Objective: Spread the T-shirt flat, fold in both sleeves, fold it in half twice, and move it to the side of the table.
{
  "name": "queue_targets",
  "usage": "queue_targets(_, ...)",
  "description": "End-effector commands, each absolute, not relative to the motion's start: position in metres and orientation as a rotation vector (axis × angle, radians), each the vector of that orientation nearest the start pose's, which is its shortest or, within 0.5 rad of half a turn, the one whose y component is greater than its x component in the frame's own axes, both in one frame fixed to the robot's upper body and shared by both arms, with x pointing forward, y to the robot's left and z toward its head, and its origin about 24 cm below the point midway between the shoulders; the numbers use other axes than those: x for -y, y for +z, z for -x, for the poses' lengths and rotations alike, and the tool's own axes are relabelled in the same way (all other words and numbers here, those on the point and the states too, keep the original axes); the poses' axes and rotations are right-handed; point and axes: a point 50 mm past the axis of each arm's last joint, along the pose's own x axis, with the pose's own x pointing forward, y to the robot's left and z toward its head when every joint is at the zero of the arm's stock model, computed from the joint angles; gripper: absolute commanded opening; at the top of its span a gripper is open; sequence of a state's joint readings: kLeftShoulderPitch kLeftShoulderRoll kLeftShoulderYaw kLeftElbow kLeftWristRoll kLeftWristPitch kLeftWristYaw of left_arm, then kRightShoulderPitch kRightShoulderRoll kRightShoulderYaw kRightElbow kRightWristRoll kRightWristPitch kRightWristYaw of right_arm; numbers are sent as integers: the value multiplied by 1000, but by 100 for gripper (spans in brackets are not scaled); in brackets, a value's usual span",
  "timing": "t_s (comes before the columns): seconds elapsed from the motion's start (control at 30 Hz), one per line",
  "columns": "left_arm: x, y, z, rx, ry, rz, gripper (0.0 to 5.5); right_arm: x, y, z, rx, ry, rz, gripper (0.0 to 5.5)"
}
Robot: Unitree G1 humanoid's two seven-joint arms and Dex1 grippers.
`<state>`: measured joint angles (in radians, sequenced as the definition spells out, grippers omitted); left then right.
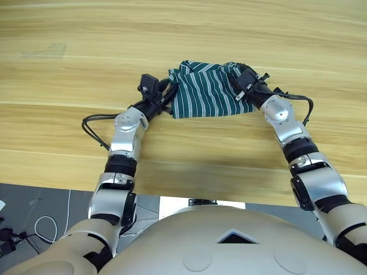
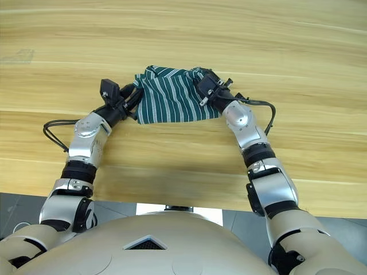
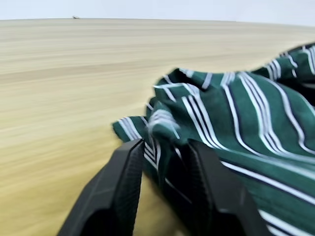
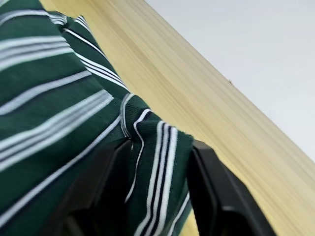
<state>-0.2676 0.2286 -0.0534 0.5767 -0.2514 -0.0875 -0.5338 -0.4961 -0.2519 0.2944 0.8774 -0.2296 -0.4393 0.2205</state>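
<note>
At mid-table, straight ahead of the robot, the T-shirt (image 1: 209,91) sits as a small dark-green, white-striped bundle, several layers thick, on the wooden table (image 1: 172,34). Left gripper (image 1: 167,98) is at the shirt's left edge, right gripper (image 1: 241,80) at its far right corner.

Left wrist view: the two black fingers (image 3: 125,182) have a bunched fold of striped cloth between them, so the left gripper is clamped on the T-shirt. Right wrist view: same story, fingers (image 4: 209,191) pinch a striped hem. The far edge looks rumpled and a bit raised at both grips. The near edge lies flat.

Judgement: the shirt looks folded down to near final size, so the step in hand is likely the last half-fold or the carry to the table's side. Can't tell which.

To do it well:
- Keep both pinches tight and through all the layers.
- Lift both ends level and together.
- Keep the cloth lightly taut between the grippers so the middle doesn't sag and the layers don't slide open.
- If folding, bring the held edge over to meet the opposite edge squarely and lay it down before letting go.
- If moving, use a low lift or slide with no twisting, and set it down flat.

Risk: if one gripper has only the top layer, the bundle unrolls.
</note>
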Motion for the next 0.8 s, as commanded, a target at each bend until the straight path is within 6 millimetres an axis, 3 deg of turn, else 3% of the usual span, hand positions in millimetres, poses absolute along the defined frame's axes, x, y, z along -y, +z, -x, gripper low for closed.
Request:
queue_targets(0.03, -169, -2, -296, -218, -476, 88, 213, 126, 8, -326, -50, 553, 600, 259)
queue_targets(0.13, -189, 0, -300, -210, -380, 115, 260, 136, 2, -329, -101, 474, 598, 310)
queue_targets(0.2, -214, 1, -301, -203, -265, 145, 292, 151, -1, -332, -144, 359, 561, 346)
queue_targets(0.27, -248, 0, -291, -174, -105, 212, 329, 172, -5, -331, -192, 226, 503, 374)
queue_targets(0.33, -265, 2, -278, -114, -20, 281, 361, 181, -2, -330, -168, 170, 446, 374)
queue_targets(0.43, -261, 18, -250, 78, -36, 368, 401, 169, 20, -323, 14, 212, 365, 374)
queue_targets(0.57, -232, 20, -228, 120, -122, 391, 453, 138, 51, -302, 171, 345, 293, 374)
queue_targets(0.63, -222, 16, -223, 108, -126, 407, 482, 142, 55, -301, 104, 280, 191, 374)
queue_targets(0.73, -213, 9, -219, 78, -112, 423, 539, 164, 50, -302, -16, 69, 94, 374)
queue_targets(0.8, -209, 5, -217, 62, -97, 437, 539, 157, 51, -297, -23, 124, 113, 374)
